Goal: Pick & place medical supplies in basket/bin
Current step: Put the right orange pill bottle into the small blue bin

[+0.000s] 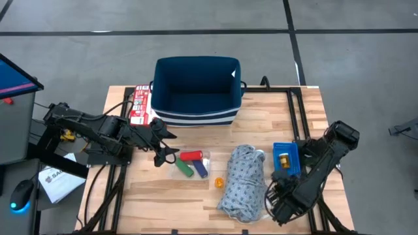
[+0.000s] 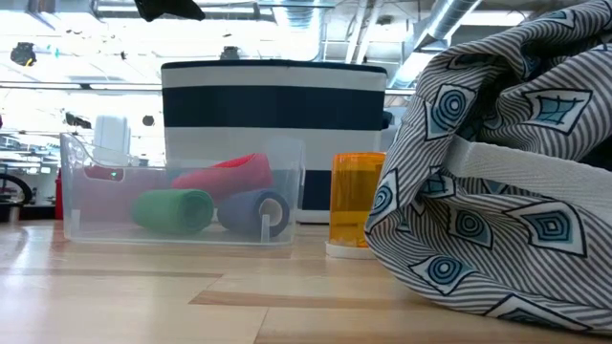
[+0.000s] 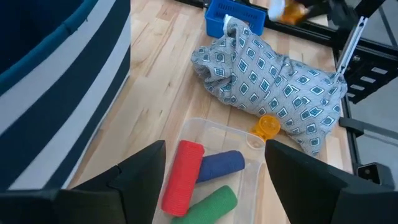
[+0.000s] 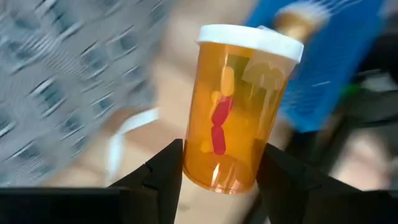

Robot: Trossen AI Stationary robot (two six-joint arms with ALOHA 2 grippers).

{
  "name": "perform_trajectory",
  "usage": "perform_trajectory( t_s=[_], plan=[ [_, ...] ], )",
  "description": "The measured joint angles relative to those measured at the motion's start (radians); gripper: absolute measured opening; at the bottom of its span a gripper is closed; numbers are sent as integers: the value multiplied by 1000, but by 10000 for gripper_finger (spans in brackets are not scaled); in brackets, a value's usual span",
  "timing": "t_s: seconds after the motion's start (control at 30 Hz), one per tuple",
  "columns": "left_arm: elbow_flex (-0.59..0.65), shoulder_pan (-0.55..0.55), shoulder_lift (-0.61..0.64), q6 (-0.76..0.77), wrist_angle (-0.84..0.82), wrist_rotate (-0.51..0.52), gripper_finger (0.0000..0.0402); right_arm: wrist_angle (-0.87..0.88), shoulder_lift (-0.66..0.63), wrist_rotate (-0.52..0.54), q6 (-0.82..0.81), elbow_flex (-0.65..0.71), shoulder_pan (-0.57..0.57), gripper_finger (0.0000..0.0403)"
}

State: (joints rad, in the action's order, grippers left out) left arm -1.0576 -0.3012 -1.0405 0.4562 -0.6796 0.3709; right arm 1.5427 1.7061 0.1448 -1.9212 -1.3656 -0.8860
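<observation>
While three cylinders [image 3: 202, 180] lie, three bottles [image 4: 239, 106] show.

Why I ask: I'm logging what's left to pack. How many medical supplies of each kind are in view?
Cylinders: 3 - red cylinder, purple-blue cylinder, green cylinder
Pill bottles: 3 - loose bottle by the garment, binned bottle in the blue bin, held bottle in the right gripper
Garment: 1
Total: 7
</observation>
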Motion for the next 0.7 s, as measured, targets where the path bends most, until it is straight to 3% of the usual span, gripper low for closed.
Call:
perform_trajectory(
  t_s=[0.23,0.53,0.7],
  plan=[
    [0,0,0,-14,7,27,266,20,-66,19,67,65,98,169],
    [0,0,0,-43,18,30,266,5,-243,-16,67,334,246,169],
    [0,0,0,-60,17,29,266,-103,-346,-24,124,463,342,169]
  ],
)
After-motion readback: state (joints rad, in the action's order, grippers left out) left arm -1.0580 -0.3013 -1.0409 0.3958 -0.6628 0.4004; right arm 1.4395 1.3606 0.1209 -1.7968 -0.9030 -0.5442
